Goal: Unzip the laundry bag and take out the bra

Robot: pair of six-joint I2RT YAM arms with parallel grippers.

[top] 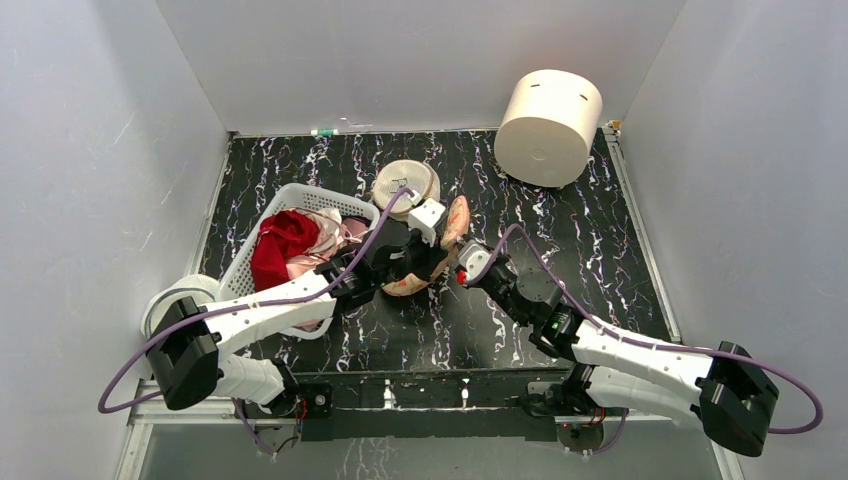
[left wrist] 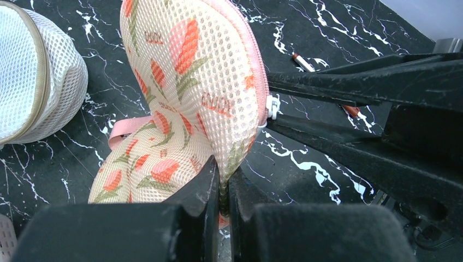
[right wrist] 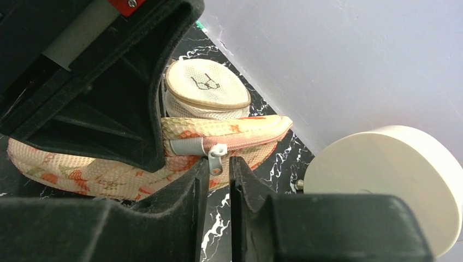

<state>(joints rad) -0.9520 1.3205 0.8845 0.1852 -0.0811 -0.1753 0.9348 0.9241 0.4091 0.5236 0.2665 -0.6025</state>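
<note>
As the overhead view shows, both of your arms meet at mid-table over the laundry bag point(top: 452, 225). It stands partly on edge between the left gripper point(top: 405, 272) and the right gripper point(top: 457, 256). A white basket point(top: 238, 268) of clothes sits to the left, a round mesh disc point(top: 405, 183) just behind the bag, and a cream cylinder point(top: 548, 125) well apart at the back right. From the left wrist, note the fingers pinched tight on the bag's lower rim, with only fabric between them. This hold props the pouch up and, in my judgement, anchors it so the zip can be drawn against it. The zip pull point(left wrist: 271, 106) sits between the tips of the other arm's fingers. From the right wrist, the jaws stand narrow with the pull at the mouth of the gap; whether they clamp it I cannot tell. The zip reads closed along its visible length. The bra is not in view; presumably it lies inside. Confirm that grip before you draw.
</note>
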